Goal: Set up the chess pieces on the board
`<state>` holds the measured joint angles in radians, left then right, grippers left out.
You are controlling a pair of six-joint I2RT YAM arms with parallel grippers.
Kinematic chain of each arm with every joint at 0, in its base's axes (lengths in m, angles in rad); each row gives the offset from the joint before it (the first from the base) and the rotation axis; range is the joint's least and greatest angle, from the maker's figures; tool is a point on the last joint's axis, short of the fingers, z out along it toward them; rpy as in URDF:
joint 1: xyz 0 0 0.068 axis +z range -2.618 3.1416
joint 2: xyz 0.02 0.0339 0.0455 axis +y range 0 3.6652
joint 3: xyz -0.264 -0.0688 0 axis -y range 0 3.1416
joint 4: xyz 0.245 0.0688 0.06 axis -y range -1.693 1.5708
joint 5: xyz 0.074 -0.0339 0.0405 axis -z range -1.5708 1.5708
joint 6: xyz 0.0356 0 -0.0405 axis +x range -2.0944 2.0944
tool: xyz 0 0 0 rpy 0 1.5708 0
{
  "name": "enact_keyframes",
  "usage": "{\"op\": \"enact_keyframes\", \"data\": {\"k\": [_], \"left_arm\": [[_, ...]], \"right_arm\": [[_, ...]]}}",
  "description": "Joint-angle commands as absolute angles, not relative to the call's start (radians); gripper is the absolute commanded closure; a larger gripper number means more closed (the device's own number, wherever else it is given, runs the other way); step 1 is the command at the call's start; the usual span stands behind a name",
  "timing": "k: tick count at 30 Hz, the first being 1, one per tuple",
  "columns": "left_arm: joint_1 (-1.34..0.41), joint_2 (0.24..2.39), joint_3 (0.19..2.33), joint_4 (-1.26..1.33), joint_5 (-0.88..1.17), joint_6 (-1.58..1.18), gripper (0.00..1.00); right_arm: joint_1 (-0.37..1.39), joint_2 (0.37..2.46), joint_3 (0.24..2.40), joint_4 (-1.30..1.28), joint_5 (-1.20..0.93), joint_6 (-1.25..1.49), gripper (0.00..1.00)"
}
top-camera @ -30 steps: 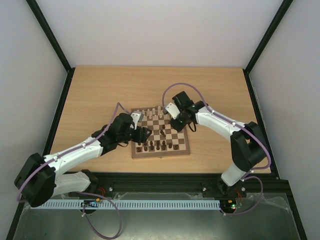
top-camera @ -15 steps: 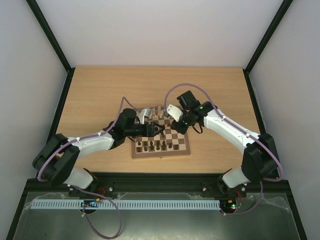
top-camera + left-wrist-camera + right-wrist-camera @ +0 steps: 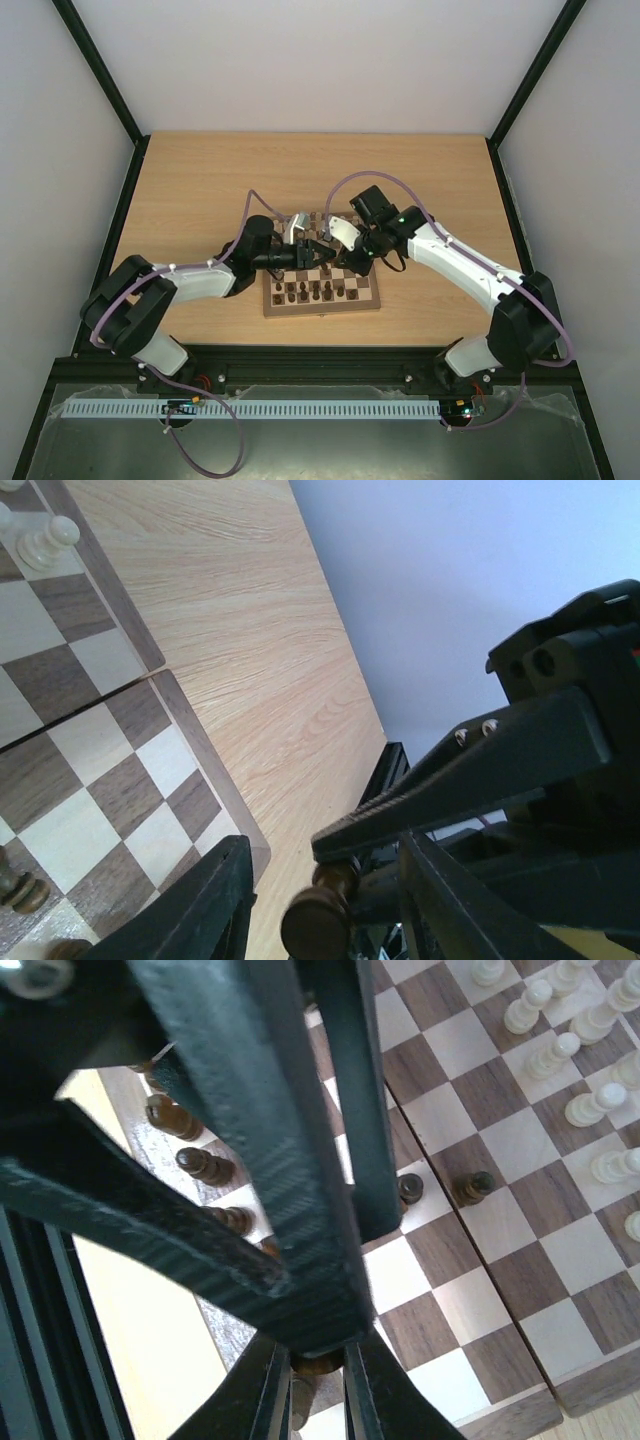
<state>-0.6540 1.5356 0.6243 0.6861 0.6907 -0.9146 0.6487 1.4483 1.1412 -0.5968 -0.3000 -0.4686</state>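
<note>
A pale wooden table sits between blank white walls, with the chessboard at its middle. Both arms reach over the board and meet above it. The right gripper is clamped on a dark piece, holding it clear of the squares. The left gripper has its fingers apart, one on either side of that piece, with a gap showing. Other dark pieces stand along the board's near edge, and pale pieces along the far side.
</note>
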Motion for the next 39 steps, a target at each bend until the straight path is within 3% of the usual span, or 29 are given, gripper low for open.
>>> {"op": "enact_keyframes", "data": {"k": [1, 10, 15, 30, 32, 35, 39], "left_arm": [[-0.661, 1.55, 0.626, 0.761, 0.725, -0.938, 0.6], [-0.667, 1.554, 0.614, 0.787, 0.732, -0.972, 0.68], [-0.669, 1.535, 0.6, 0.796, 0.721, -0.995, 0.61], [-0.669, 1.518, 0.57, 0.847, 0.719, -1.023, 0.79], [-0.669, 1.515, 0.568, 0.862, 0.714, -1.03, 0.8], [-0.669, 1.495, 0.547, 0.925, 0.68, -1.062, 0.8], [-0.669, 1.457, 0.513, 1.026, 0.606, -1.101, 0.8]], "right_arm": [[0.657, 1.41, 1.136, -0.646, -0.331, -0.468, 0.9], [0.657, 1.415, 1.135, -0.616, -0.322, -0.411, 0.9], [0.657, 1.424, 1.135, -0.602, -0.317, -0.373, 0.9], [0.656, 1.425, 1.129, -0.6, -0.338, -0.374, 0.89], [0.656, 1.415, 1.133, -0.604, -0.349, -0.372, 0.86], [0.619, 1.376, 1.126, -0.542, -0.407, -0.283, 0.68], [0.491, 1.328, 1.115, -0.438, -0.591, -0.138, 0.54]]}}
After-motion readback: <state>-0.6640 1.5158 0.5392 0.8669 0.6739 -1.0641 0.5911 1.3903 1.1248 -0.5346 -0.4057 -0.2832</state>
